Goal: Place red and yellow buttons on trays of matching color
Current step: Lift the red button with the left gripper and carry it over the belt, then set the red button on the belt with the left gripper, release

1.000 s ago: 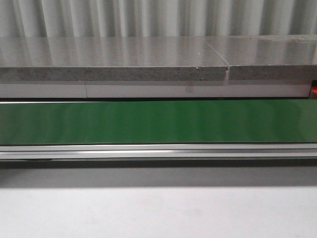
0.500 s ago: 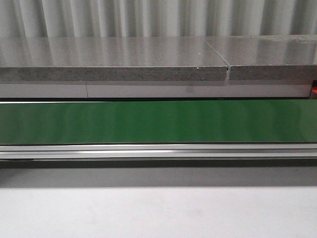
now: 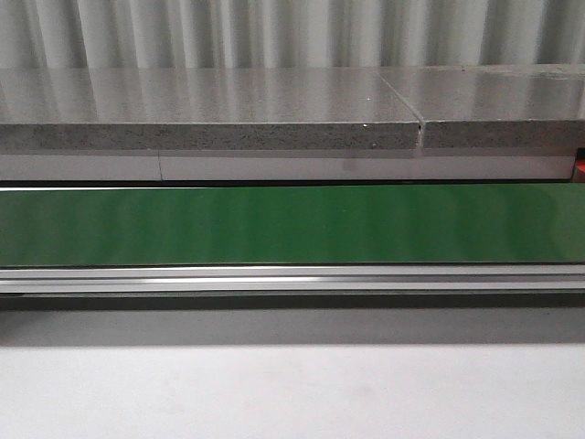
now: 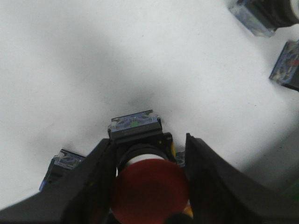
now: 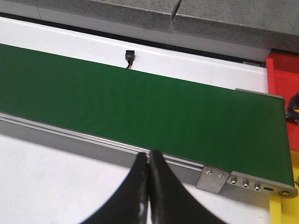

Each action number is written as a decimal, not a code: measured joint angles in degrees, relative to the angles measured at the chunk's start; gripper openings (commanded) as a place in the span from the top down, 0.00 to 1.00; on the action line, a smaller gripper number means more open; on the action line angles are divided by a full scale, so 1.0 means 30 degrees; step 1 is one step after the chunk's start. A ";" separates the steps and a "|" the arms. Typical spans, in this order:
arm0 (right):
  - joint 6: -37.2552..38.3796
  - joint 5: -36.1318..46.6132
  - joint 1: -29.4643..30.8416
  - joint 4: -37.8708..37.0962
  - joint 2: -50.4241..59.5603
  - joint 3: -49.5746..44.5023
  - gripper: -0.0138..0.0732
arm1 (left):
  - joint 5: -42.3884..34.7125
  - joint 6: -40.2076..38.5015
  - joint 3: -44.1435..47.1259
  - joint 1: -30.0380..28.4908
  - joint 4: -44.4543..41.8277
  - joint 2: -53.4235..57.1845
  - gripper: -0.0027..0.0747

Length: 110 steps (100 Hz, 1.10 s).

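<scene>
In the left wrist view my left gripper (image 4: 149, 186) is shut on a red button (image 4: 149, 191), its two black fingers (image 4: 88, 186) against the sides of the red cap. The button's black body with a clear base (image 4: 134, 126) points at the white table. In the right wrist view my right gripper (image 5: 148, 161) is shut and empty over the white table, just before the conveyor's rail. The red tray (image 5: 281, 77) lies past the belt's end with a dark button (image 5: 294, 108) at its edge. A yellow tray corner (image 5: 286, 212) shows nearer. Neither gripper shows in the front view.
The green conveyor belt (image 3: 292, 224) crosses the front view behind an aluminium rail (image 3: 292, 277), with a grey stone ledge (image 3: 210, 110) behind. More buttons lie on the white table in the left wrist view (image 4: 259, 16) (image 4: 286, 66) (image 4: 63, 162).
</scene>
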State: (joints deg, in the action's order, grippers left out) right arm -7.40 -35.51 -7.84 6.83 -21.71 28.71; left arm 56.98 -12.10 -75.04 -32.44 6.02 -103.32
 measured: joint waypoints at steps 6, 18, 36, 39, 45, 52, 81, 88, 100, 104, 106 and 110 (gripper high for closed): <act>0.0000 0.0000 0.0000 0.0000 0.0000 0.0000 0.92 | 0.0230 0.0225 -0.0206 0.0000 0.0000 0.0484 0.75; 0.0000 0.0000 0.0000 0.0000 0.0000 0.0000 0.92 | 0.0750 0.0586 -0.0795 0.0000 0.0000 0.1489 0.75; 0.0000 0.0000 0.0000 0.0000 0.0000 0.0000 0.92 | 0.1770 0.1512 -0.1369 0.0306 0.0000 0.3054 0.75; 0.0000 0.0000 0.0000 0.0000 0.0000 0.0000 0.92 | 0.1941 0.1644 -0.1369 0.0439 -0.0029 0.3379 0.75; 0.0000 0.0000 0.0000 0.0000 0.0000 0.0000 0.92 | 0.2083 0.1775 -0.1369 0.0923 -0.0029 0.3863 0.75; 0.0000 0.0000 0.0000 0.0000 0.0000 0.0000 0.92 | 0.2283 0.1917 -0.1369 0.1674 -0.0029 0.4360 0.75; 0.0000 0.0000 0.0000 0.0000 0.0000 0.0000 0.92 | 0.2791 0.2146 -0.1387 0.5184 0.0435 0.4561 0.75; 0.0000 0.0000 0.0000 -0.0033 0.0000 0.0000 0.92 | 0.2791 0.2231 -0.1387 0.5758 0.0471 0.4316 0.75; 0.0000 0.0000 0.0000 -0.0033 0.0000 0.0000 0.92 | 0.2755 0.2307 -0.1387 0.6219 0.0624 0.3668 0.75; 0.0000 0.0000 0.0000 -0.0033 0.0000 0.0000 0.92 | 0.2755 0.2325 -0.1387 0.6264 0.0748 0.3427 0.75; 0.0000 0.0000 0.0000 -0.0033 0.0000 0.0000 0.92 | 0.2711 0.2353 -0.1387 0.6264 0.0802 0.3338 0.75; 0.0000 0.0000 0.0000 -0.0033 0.0000 0.0000 0.92 | 0.2684 0.2372 -0.1413 0.6264 0.0928 0.3100 0.75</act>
State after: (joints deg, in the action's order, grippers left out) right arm -7.40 -35.51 -7.84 6.73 -21.71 28.71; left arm 65.03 -4.98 -79.28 -13.65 8.81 -94.02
